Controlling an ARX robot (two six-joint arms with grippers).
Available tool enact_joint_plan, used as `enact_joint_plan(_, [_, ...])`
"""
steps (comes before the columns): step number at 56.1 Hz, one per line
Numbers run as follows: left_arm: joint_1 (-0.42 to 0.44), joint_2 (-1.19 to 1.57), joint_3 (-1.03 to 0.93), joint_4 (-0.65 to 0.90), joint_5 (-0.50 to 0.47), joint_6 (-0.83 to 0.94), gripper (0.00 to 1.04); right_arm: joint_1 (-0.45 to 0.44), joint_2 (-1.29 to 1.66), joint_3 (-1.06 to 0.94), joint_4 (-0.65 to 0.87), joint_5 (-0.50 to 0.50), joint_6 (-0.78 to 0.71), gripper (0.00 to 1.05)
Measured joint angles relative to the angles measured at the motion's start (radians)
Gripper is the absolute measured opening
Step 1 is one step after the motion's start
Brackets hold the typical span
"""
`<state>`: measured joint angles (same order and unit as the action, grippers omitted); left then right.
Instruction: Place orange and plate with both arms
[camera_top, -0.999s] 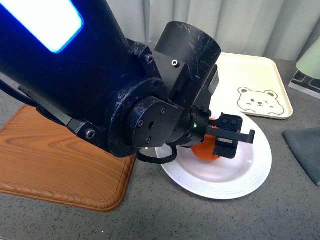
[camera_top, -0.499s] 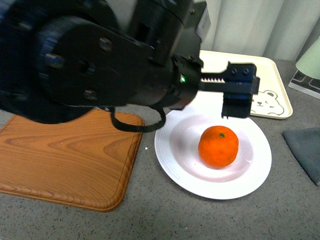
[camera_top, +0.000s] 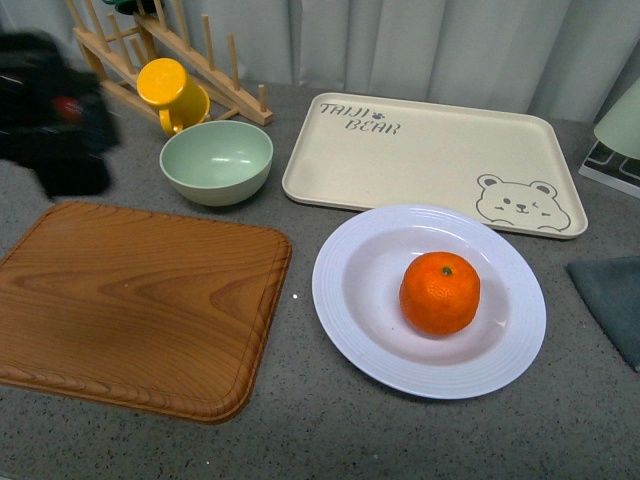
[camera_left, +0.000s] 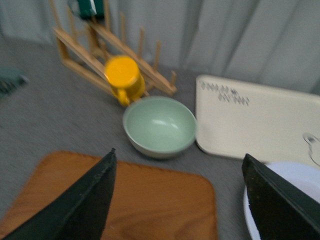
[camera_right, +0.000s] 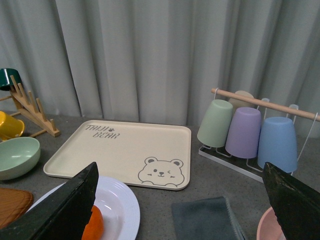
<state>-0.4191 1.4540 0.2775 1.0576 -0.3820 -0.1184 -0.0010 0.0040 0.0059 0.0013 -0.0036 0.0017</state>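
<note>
Resting flat, open side up, on the grey surface (camera_top: 300, 440), the plate (camera_top: 345, 330) lies nearest, a wooden board (camera_top: 130, 300) just to its left. The orange (camera_top: 439, 292) sits inside it, slightly right of its centre, stem dot up; being round, it has no long axis to speak of. Placing looks finished to me; what remains is keeping both arms clear, or a rim grasp should the plate belong elsewhere. The left fingers (camera_left: 85, 205) and the right fingers (camera_right: 70, 205) are spread wide, holding nothing. Just behind the plate lies the bear tray (camera_top: 420, 150); the green bowl (camera_top: 216, 160) and yellow mug (camera_top: 172, 88) sit farther back to the plate's left.
</note>
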Motion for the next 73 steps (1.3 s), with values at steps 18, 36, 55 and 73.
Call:
enact_joint_plan(18, [0.180, -0.336, -0.185, -0.054, 0.149, 0.101, 0.09, 0.000, 0.000, 0.000, -0.001, 0.002, 0.000, 0.96])
enact_joint_plan(36, [0.280, -0.616, -0.249, -0.262, 0.249, 0.110, 0.04, 0.000, 0.000, 0.000, -0.001, 0.002, 0.000, 0.96])
enact_joint_plan(55, [0.414, -0.886, -0.257, -0.499, 0.376, 0.111, 0.04, 0.000, 0.000, 0.000, -0.001, 0.002, 0.000, 0.96])
enact_joint_plan(73, [0.417, -1.061, -0.257, -0.662, 0.380, 0.111, 0.04, 0.000, 0.000, 0.000, -0.001, 0.002, 0.000, 0.96])
